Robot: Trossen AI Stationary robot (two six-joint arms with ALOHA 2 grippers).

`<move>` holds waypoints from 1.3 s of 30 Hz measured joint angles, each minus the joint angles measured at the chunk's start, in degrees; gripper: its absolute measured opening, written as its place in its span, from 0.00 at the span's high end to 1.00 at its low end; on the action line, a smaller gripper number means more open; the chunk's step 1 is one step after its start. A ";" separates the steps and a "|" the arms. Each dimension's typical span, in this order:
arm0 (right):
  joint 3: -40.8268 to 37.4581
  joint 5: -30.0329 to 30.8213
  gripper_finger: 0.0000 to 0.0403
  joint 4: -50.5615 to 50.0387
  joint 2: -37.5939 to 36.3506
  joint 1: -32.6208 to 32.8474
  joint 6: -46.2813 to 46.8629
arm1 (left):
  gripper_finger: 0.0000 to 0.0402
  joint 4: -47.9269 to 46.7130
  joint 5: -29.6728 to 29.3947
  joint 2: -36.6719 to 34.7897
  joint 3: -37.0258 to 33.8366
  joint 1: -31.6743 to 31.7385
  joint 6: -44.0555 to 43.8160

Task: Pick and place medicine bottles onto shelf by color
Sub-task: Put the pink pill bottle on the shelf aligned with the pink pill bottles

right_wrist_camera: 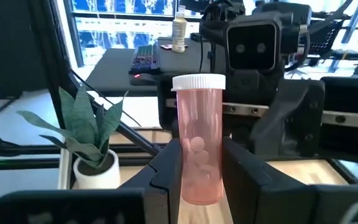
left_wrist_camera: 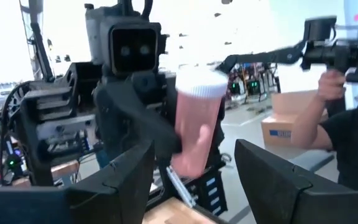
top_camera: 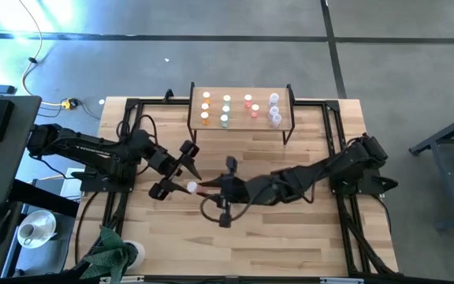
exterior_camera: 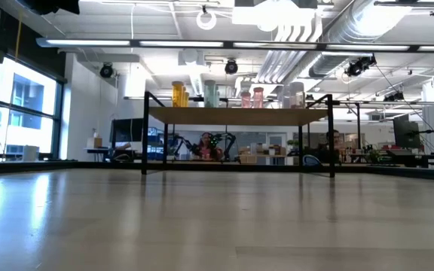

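Note:
A pink medicine bottle (right_wrist_camera: pixel 197 134) with a white cap stands upright in the air over the middle of the table, with my right gripper (right_wrist_camera: pixel 197 177) shut on it. My left gripper (left_wrist_camera: pixel 194 186) faces it from the table's left and is open. Its fingers stand on either side of the bottle (left_wrist_camera: pixel 196 124) without touching it. In the high view the two grippers (top_camera: pixel 181 175) (top_camera: pixel 209 187) meet near the cap (top_camera: pixel 191 187). The shelf (top_camera: pixel 278 88) stands at the far edge and carries orange (top_camera: pixel 206 107), green (top_camera: pixel 225 110), pink (top_camera: pixel 251 106) and clear (top_camera: pixel 274 110) bottles in rows. My right gripper pinches the bottle's lower half (right_wrist_camera: pixel 188 168) between its two fingers, one on each side of the round wall. The fingers reach in about level from the table's right. The bottle is lifted clear of the table, upright with its cap up.
A small potted plant (right_wrist_camera: pixel 95 155) stands at the near left corner (top_camera: pixel 113 251). Black frame rails (top_camera: pixel 345 229) run along both table sides. A person (left_wrist_camera: pixel 353 130) stands in the room beyond the table. Bare wood lies in front of the shelf (top_camera: pixel 243 158).

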 joint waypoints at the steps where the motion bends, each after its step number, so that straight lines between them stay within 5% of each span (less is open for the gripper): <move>1: 0.00 -0.79 0.80 0.00 0.00 -0.60 0.52 | 0.47 0.70 0.00 0.00 0.00 0.00 -0.74; 25: -0.07 -12.33 0.80 2.32 0.02 -7.20 3.40 | 0.48 5.99 -2.92 -0.11 0.09 0.00 -4.62; 39: -0.07 -12.34 0.80 1.96 0.11 -7.20 3.16 | 0.75 5.66 -2.95 -0.09 0.09 0.02 -4.85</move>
